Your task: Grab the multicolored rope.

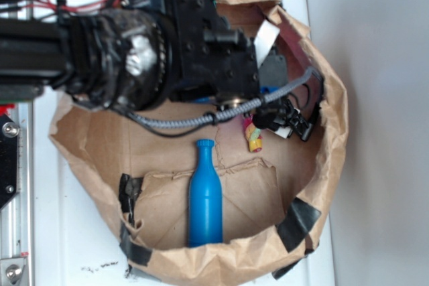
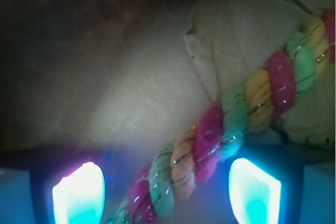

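Note:
The multicolored rope (image 2: 247,111) is a thick twist of pink-red, yellow and light-green strands. In the wrist view it runs diagonally from the upper right down to the bottom centre, passing between my two fingers. My gripper (image 2: 167,190) is open, with a gap between the rope and each glowing pad (image 2: 79,195). From outside, the gripper (image 1: 289,120) is deep inside the paper bag at the right. Only a short piece of the rope (image 1: 255,137) shows below the arm; the rest is hidden.
A blue plastic bottle (image 1: 205,195) lies on the bag floor, neck toward the arm. The brown paper bag's crumpled rim (image 1: 335,118) rings the workspace, with black tape patches (image 1: 298,222). A grey braided cable (image 1: 194,121) hangs under the arm.

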